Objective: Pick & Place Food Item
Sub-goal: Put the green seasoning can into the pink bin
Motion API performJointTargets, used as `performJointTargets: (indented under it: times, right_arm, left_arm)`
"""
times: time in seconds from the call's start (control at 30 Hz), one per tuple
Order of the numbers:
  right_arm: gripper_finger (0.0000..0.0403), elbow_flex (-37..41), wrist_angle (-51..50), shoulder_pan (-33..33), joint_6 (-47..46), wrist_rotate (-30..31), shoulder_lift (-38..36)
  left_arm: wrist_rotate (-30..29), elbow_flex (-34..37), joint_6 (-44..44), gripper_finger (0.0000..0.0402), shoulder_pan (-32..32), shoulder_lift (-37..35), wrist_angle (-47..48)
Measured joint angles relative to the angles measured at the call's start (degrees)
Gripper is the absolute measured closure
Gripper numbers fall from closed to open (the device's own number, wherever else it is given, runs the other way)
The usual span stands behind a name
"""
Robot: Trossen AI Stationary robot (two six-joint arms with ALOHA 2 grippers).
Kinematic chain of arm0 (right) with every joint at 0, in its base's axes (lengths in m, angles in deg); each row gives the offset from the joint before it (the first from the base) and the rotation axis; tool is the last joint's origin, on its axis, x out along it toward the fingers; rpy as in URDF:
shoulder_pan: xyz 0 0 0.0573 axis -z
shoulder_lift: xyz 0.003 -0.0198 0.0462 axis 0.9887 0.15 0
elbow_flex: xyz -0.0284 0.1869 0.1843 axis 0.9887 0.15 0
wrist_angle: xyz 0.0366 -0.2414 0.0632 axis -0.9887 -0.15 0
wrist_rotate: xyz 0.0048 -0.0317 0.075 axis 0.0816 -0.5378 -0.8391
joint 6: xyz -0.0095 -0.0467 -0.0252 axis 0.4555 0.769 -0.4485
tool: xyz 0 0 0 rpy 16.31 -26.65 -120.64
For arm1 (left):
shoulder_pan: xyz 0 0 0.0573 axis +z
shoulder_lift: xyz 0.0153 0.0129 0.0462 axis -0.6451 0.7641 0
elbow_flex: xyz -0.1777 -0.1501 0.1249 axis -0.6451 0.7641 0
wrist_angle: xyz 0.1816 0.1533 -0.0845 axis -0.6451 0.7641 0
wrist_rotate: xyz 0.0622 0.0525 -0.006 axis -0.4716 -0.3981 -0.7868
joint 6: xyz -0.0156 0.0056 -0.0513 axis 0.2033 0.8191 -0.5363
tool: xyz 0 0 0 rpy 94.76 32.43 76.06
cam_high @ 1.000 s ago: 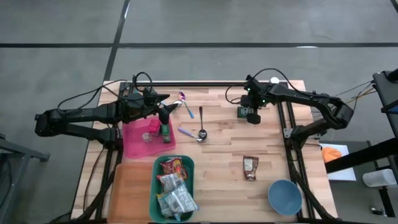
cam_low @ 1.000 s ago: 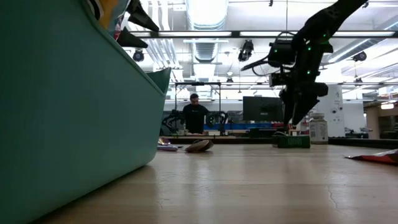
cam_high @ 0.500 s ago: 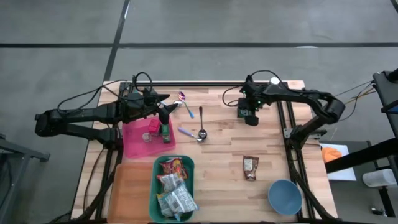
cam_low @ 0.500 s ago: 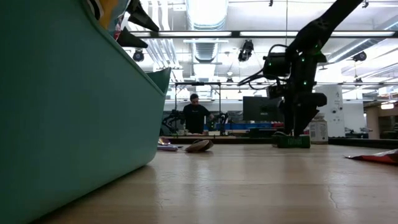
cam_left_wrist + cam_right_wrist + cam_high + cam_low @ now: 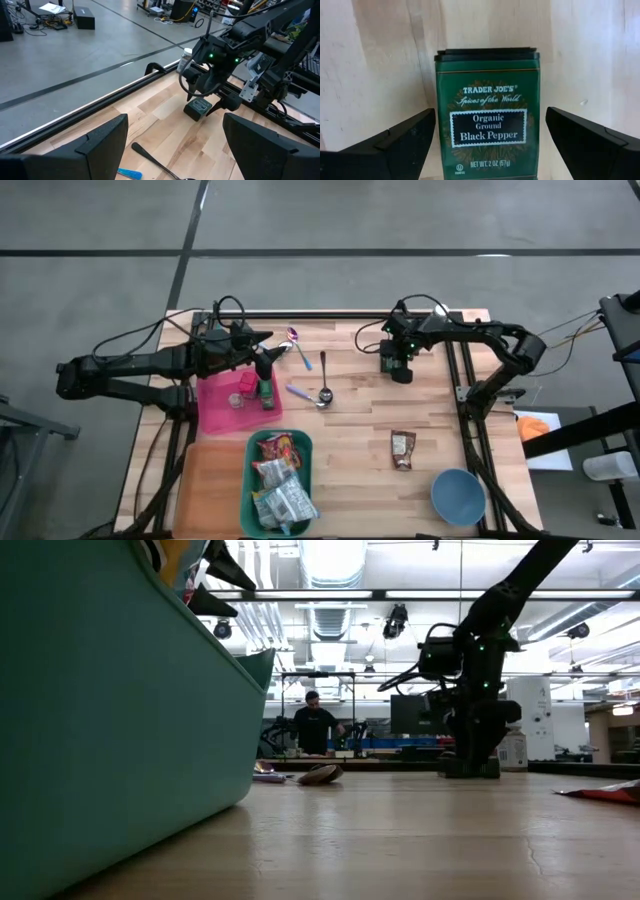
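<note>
A green black-pepper tin (image 5: 487,115) lies flat on the wooden table at the far right, its label up; the left wrist view also shows the tin (image 5: 199,107). My right gripper (image 5: 489,125) points down over it, open, with one finger on either side of the tin and a gap to each. In the high view that gripper (image 5: 398,366) covers most of the tin. My left gripper (image 5: 265,350) waits open above the pink tray (image 5: 215,405) at the far left.
Two spoons (image 5: 323,376) and a blue-handled utensil (image 5: 298,391) lie mid-table. A green box-like container lies in the pink tray, by its right edge. A teal bin (image 5: 280,480) of snack packets sits near the front, a brown packet (image 5: 402,448) and a blue bowl (image 5: 458,495) at the right.
My right gripper has sunk toward the pepper tin and tipped to point more steeply down, staying open; its fingers now stand low beside the tin. The tin has kept its place.
</note>
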Motion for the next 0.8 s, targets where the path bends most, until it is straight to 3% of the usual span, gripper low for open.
performJointTargets:
  times: [0.8]
  right_arm:
    - [0.003, 0.0, -0.6, 0.0, -1.6, -0.3, 1.4]
  left_arm:
    - [0.0, 0.0, 0.0, 0.0073, 0.0, 0.0, 0.0]
